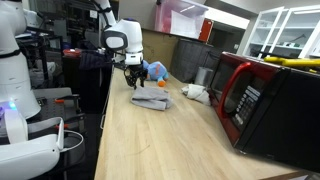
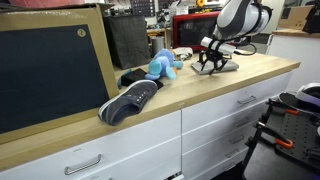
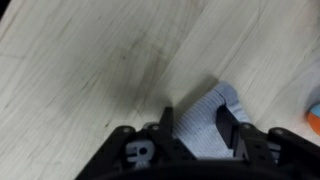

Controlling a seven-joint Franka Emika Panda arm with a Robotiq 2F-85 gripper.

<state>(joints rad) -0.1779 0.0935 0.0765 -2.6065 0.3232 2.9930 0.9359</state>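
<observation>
My gripper [image 1: 133, 82] is down on a wooden counter [image 1: 150, 140], at the near edge of a folded grey cloth [image 1: 152, 100]. In the wrist view the two black fingers [image 3: 198, 125] sit on either side of a raised fold of the grey cloth [image 3: 220, 98], which fills the gap between them. The fingers are closing onto it. In an exterior view the gripper [image 2: 208, 66] sits on the cloth [image 2: 225, 67] at the far end of the counter. A blue plush toy [image 1: 156, 71] lies just behind the cloth.
A red and black microwave [image 1: 262, 100] stands along one side of the counter, with a crumpled white object [image 1: 195, 93] before it. In an exterior view the blue toy [image 2: 163, 66], a dark shoe [image 2: 130, 100] and a large black panel [image 2: 50, 75] stand near the counter edge [image 2: 200, 95].
</observation>
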